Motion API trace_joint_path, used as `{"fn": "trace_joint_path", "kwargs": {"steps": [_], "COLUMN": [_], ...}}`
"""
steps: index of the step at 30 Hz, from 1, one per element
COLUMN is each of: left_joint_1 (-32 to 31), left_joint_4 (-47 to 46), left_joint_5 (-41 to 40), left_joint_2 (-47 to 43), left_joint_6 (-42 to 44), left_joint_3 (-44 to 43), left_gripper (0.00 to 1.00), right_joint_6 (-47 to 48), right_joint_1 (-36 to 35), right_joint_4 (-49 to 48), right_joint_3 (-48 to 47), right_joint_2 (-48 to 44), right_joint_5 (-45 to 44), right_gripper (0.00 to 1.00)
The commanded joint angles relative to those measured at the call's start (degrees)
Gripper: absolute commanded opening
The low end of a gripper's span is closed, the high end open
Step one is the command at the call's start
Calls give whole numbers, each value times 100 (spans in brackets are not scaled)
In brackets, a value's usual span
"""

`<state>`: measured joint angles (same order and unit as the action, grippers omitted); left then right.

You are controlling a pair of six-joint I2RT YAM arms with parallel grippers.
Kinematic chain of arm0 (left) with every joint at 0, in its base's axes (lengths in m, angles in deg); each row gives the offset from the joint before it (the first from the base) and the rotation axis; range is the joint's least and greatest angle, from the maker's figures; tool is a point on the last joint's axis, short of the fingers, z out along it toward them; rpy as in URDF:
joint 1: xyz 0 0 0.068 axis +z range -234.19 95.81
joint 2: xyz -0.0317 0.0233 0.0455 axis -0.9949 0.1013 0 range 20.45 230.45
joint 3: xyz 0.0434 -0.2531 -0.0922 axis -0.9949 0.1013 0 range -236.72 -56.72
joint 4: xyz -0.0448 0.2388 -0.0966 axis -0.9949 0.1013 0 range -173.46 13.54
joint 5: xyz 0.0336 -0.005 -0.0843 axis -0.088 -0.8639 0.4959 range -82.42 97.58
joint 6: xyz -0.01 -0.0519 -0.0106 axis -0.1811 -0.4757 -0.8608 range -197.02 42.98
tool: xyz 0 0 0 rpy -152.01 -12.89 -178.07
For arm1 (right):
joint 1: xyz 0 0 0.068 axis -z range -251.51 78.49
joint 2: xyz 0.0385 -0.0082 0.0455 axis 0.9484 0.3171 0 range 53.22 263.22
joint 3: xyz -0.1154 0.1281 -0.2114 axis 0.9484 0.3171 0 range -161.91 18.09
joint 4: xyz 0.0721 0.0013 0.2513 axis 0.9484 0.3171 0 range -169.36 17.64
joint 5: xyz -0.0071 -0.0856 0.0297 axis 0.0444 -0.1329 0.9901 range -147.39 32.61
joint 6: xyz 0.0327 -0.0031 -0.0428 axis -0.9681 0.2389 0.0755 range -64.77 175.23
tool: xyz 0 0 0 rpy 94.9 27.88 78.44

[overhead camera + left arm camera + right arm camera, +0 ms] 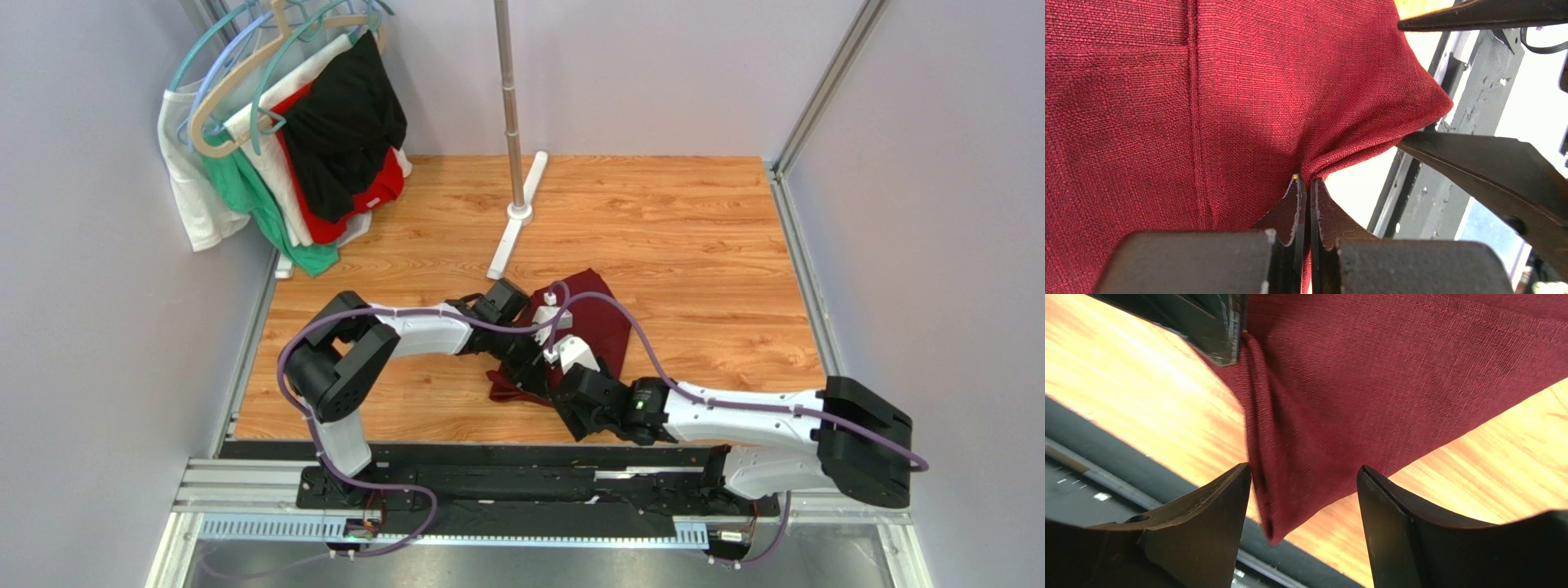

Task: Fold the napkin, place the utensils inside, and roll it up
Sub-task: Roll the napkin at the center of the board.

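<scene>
Wooden bench (711, 233) between grey walls (98, 319) carries the maroon napkin (599, 319), crumpled and bunched near the front edge. My left pincer (1308, 182) is clamped on a pinched fold of it. My right pincer (1303, 471) stands apart, fingers (1198, 520) straddling a corner.

You have pale grey walls (687, 61) on three sides, well beyond the jaws. Under the jaws lies a wood-grain table (724, 245), evenly lit. Just beyond them a metal pole (507, 86) stands upright on a white base (530, 184). Far left of them, in the back corner, red, black, white and green garments (331, 135) hang on hangers (252, 55). Behind the jaws, towards you, runs a black rail (552, 490).
</scene>
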<state>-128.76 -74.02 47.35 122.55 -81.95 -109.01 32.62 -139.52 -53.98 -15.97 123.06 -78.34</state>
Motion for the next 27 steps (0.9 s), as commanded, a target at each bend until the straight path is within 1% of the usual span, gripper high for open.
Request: {"fn": "trace_joint_path", "kwargs": {"steps": [1, 6, 8, 12, 14, 16, 20, 21, 22, 24, 25, 26, 27], "left_joint_1": [37, 46, 54, 107, 116, 125, 125, 125, 133, 134, 134, 142, 142], "left_joint_4": [604, 647, 656, 683, 700, 700, 709, 709, 718, 727, 735, 727, 727], "left_joint_5": [92, 145, 163, 251, 268, 268, 303, 295, 295, 286, 286, 295, 286], "left_joint_2": [108, 134, 134, 204, 213, 213, 178, 178, 161, 126, 117, 108, 90], "left_joint_6": [45, 80, 80, 80, 80, 89, 89, 89, 89, 71, 62, 36, 18], "left_joint_3": [-106, -132, -167, -202, -220, -220, -237, -238, -238, -229, -220, -220, -220], "left_gripper": [0, 0, 0, 0, 0, 0, 0, 0, 0, 0, 0, 0, 0], "right_joint_6": [388, 670, 854, 881, 811, 758, 636, 592, 556, 442, 398, 337, 301], "right_joint_1": [-177, -248, -266, -257, -257, -248, -257, -239, -213, -178, -178, -169, -160], "right_joint_4": [-587, -701, -780, -939, -965, -1000, -966, -939, -922, -895, -895, -878, -878], "right_joint_3": [-232, -302, -320, -285, -250, -197, -258, -276, -302, -320, -329, -320, -320], "right_joint_2": [143, 372, 529, 767, 846, 899, 1267, 1356, 1435, 1655, 1707, 1769, 1796], "right_joint_5": [-586, -639, -542, -174, -6, 125, 424, 460, 530, 714, 750, 846, 882], "right_gripper": [68, 68, 66, 63, 60, 54, 48, 45, 41, 36, 27, 23, 13]}}
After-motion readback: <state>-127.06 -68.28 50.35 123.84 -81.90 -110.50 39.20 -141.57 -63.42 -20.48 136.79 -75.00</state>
